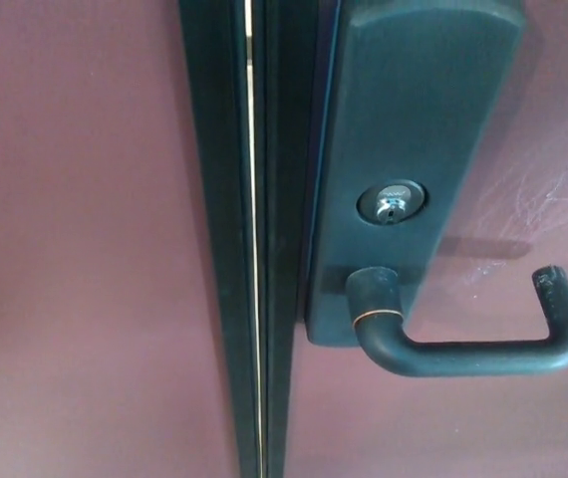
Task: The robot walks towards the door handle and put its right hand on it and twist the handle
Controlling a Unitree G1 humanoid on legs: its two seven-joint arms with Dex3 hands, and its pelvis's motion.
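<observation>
**Handle alone in the shot, no hand on it**

Close on the door here, and the dark lever handle fills the lower right of the head view. It springs from a round collar ringed by a thin copper-coloured band, bends, runs level toward the right, then turns up into a short hooked tip at its far end. Nothing is touching it: the lever sits bare from collar to tip.

Neither of the robot's hands shows in the picture, so there is no telling whether the fingers are apart or together.

Above the collar, the long dark backplate climbs to the top of the frame, and set into it is a silver keyhole cylinder, just above the handle's root. Left of the plate runs the dark door edge, with a thin bright seam down its length. Both sides are reddish-brown door panel, and the right panel shows faint pale scuffs beside the plate.
</observation>
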